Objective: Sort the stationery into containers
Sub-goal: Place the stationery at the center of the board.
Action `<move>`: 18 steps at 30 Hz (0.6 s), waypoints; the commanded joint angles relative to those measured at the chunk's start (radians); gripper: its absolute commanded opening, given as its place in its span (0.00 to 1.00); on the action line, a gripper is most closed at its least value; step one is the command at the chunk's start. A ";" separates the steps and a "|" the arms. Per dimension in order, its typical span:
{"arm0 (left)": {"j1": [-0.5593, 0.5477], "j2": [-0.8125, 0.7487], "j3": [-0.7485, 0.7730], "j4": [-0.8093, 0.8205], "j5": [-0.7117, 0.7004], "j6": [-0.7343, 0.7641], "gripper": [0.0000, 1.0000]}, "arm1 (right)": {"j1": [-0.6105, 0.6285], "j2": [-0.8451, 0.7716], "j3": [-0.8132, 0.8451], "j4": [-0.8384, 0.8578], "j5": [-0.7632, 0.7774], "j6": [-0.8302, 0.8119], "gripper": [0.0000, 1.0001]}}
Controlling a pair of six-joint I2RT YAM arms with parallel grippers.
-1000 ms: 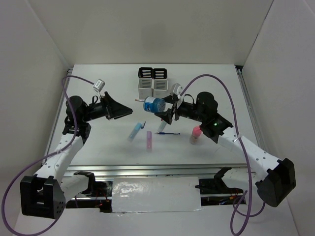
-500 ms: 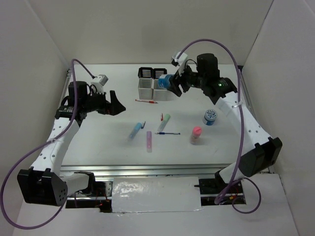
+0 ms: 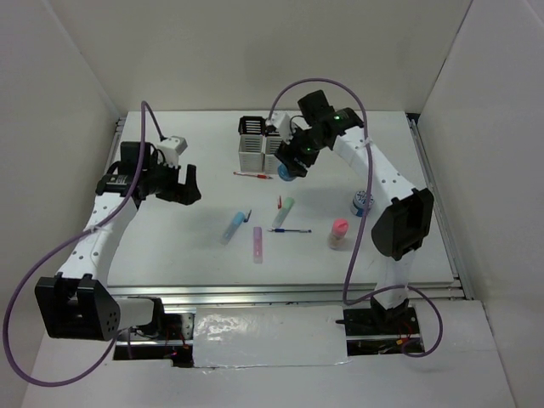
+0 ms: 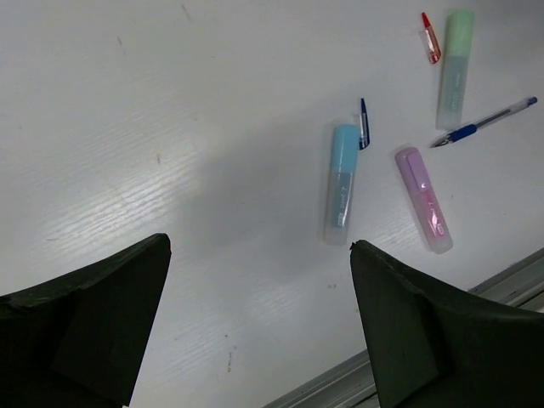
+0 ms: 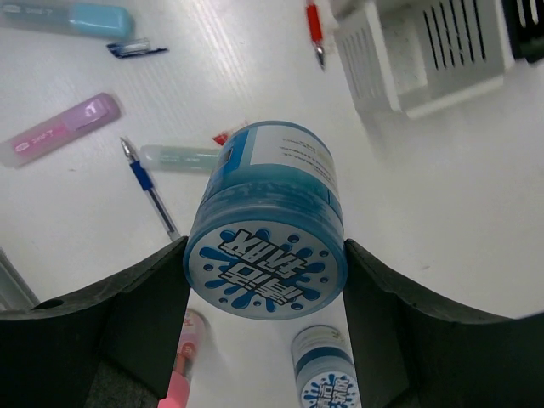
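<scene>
My right gripper (image 3: 290, 165) is shut on a blue round tub (image 5: 265, 246) and holds it in the air just in front of the containers (image 3: 263, 143), a block of two black and two white slotted cups. The second blue tub (image 3: 363, 202) and the pink-capped tube (image 3: 338, 233) stand at the right. The blue stick (image 4: 342, 184), purple stick (image 4: 422, 200), green stick (image 4: 454, 68) and blue pen (image 4: 483, 123) lie mid-table. The red pen (image 3: 253, 175) lies before the cups. My left gripper (image 4: 259, 246) is open and empty, left of the sticks.
White walls enclose the table on three sides. A metal rail (image 3: 280, 293) runs along the near edge. A loose red cap (image 4: 431, 37) and a dark blue cap (image 4: 364, 124) lie by the sticks. The nearest white cup (image 5: 425, 51) shows in the right wrist view.
My right arm swung the blue tub up beside the cups, then down to just in front of them. My left arm drew back to the left, still open.
</scene>
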 commanded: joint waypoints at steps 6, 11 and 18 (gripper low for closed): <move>0.141 0.018 -0.003 -0.008 0.013 -0.014 0.99 | 0.249 0.133 0.227 -0.101 -0.017 -0.059 0.00; 0.249 0.058 -0.005 -0.018 0.100 -0.041 0.99 | 0.356 0.298 0.356 -0.049 0.016 -0.060 0.00; 0.347 0.055 -0.043 -0.024 0.175 -0.013 0.99 | 0.412 0.441 0.439 0.083 0.061 -0.063 0.00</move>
